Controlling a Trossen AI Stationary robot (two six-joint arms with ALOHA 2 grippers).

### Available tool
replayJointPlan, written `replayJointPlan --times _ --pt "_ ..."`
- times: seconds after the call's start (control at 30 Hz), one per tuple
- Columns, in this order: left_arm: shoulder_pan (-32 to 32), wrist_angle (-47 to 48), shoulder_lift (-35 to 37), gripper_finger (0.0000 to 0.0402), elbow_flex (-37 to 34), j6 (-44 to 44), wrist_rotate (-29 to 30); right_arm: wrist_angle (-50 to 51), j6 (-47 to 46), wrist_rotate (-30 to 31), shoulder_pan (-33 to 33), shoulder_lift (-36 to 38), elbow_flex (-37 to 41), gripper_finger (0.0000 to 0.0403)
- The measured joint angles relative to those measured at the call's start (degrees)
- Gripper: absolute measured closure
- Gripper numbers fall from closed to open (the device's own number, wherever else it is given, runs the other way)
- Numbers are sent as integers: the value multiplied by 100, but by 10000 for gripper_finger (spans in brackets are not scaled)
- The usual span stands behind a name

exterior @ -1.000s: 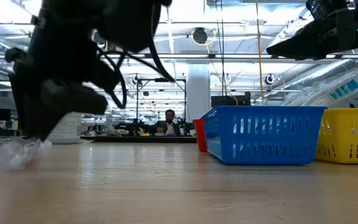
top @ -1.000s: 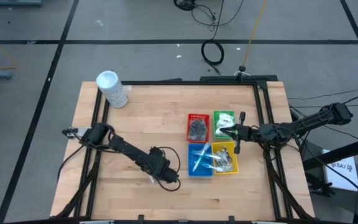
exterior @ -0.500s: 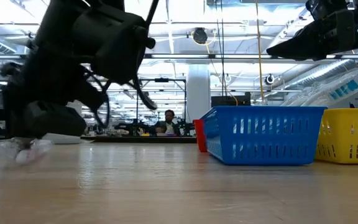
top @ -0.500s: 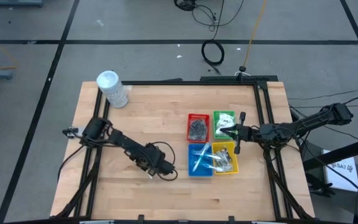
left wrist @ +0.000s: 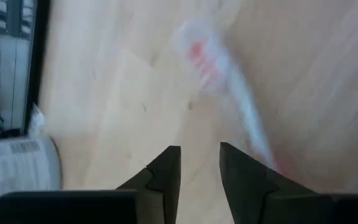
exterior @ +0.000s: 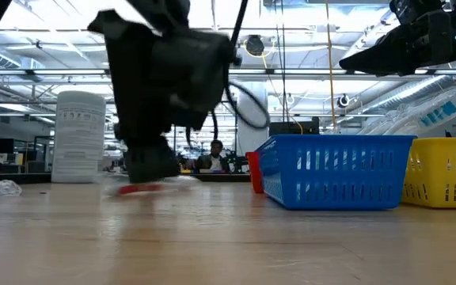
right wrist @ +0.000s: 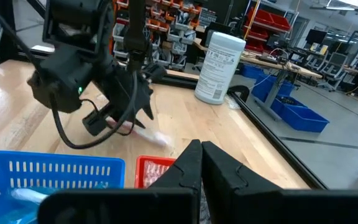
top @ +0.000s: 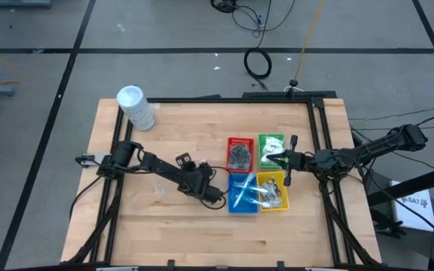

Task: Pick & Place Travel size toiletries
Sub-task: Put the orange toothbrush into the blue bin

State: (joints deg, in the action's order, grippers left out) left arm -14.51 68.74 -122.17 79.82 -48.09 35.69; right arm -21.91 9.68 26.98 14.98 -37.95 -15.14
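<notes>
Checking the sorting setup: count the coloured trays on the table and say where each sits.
4, clustered two by two on the table's right half: red tray beside green tray on the far side, blue tray beside yellow tray on the near side. None appear hidden.

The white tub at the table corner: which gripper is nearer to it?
Left. The left gripper is mid-table, well short of the white tub; the right gripper waits farther off, above the green tray.

This is a big robot lab or workshop. A wooden table [top: 164,226] stands on a grey floor [top: 44,90] marked with dark lines, and cables [top: 258,64] lie on it. Far behind are long ceiling lights [exterior: 307,36], shelves with red bins [right wrist: 269,18], blue bins [right wrist: 297,112], and a person [exterior: 215,157] at a desk.
</notes>
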Motion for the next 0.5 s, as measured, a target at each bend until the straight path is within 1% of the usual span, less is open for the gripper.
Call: replayJointPlan --times 0.17,0.3,0.4,0.5 --pt "-10 93 294 308 306 302 31 -7 1 0 1 0 0 403" --pt "-21 105 812 311 314 275 -119 -3 1 0 1 0 0 403" --pt "41 -307 1262 311 125 377 -520 2 6 0 1 2 0 403" --pt "253 -1178 1790 310 -479 534 -1145 35 12 0 1 0 4 403"
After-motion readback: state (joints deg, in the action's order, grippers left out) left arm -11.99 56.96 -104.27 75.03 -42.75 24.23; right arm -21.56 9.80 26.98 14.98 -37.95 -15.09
